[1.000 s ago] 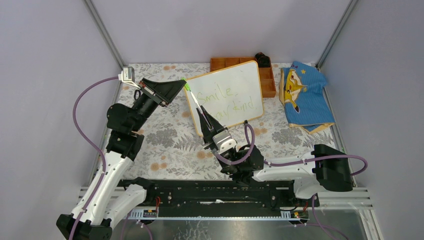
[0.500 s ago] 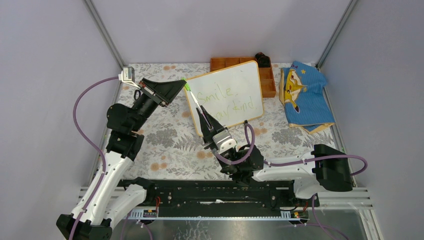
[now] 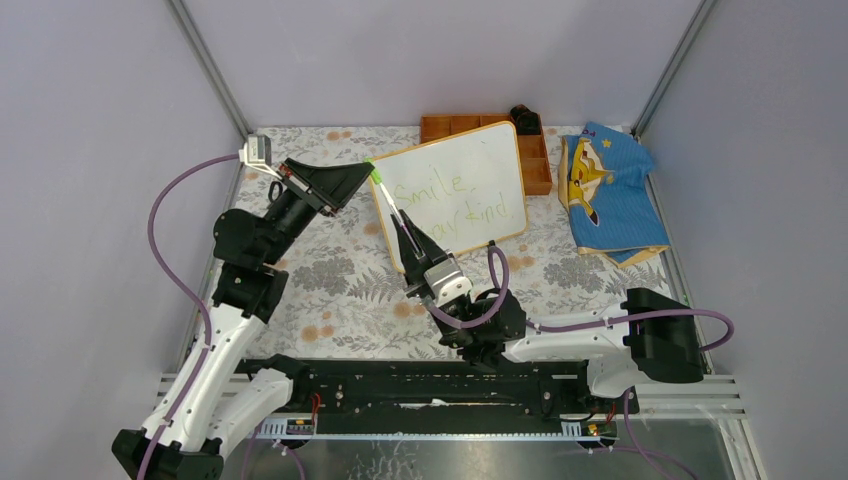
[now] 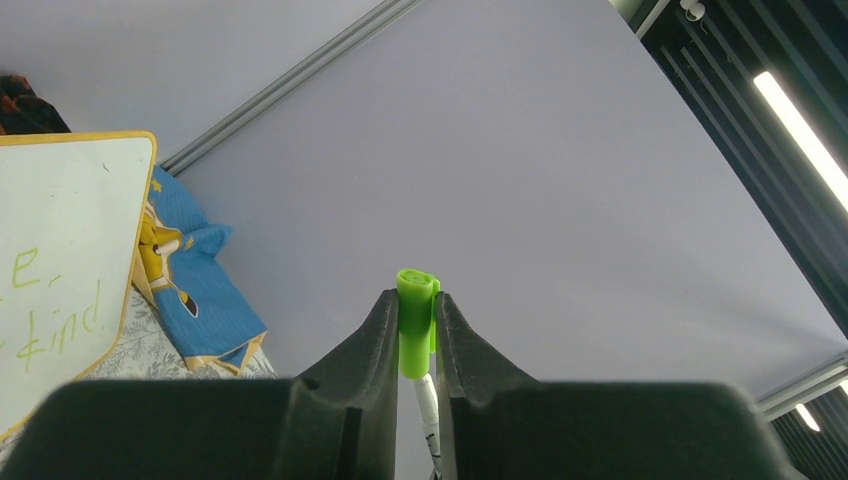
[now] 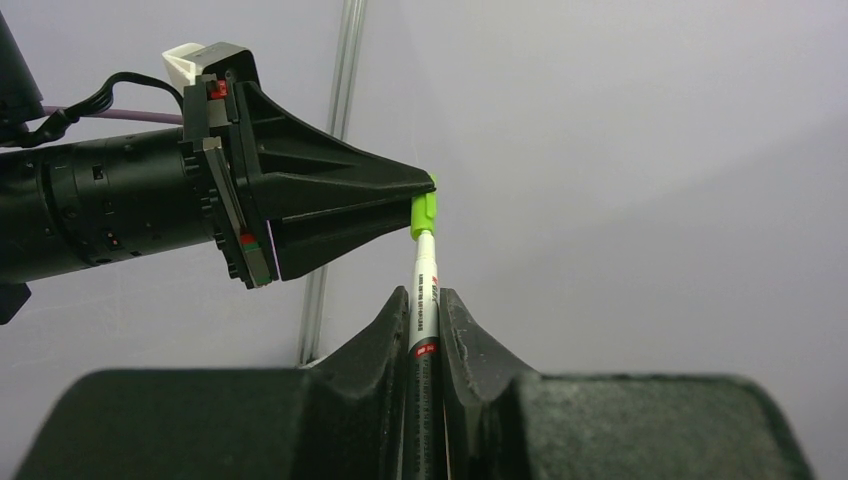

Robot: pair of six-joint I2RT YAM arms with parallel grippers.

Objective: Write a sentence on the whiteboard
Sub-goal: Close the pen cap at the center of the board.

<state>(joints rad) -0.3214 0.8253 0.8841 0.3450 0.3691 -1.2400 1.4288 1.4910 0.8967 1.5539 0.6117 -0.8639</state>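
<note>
Two grips: your left gripper (image 4: 417, 300) pinches the green cap (image 4: 417, 325), your right gripper (image 5: 427, 297) the marker (image 5: 424, 285), at the left edge of the whiteboard (image 3: 485, 165) on the table (image 3: 330, 285), the sentence (image 3: 455, 200) written; recapping seems done, so open your left gripper to release the cap.

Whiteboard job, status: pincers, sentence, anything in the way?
Left pincer shut on green cap, right pincer shut on marker. Sentence written on whiteboard. Right pincer overhangs its near-left corner.

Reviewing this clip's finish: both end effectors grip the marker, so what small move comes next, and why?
Probably open the left end effector and release the bright green cap: it sits on the white-barrelled marker held by the right end effector, and the yellow-green sentence is written on the orange-framed whiteboard.
</note>
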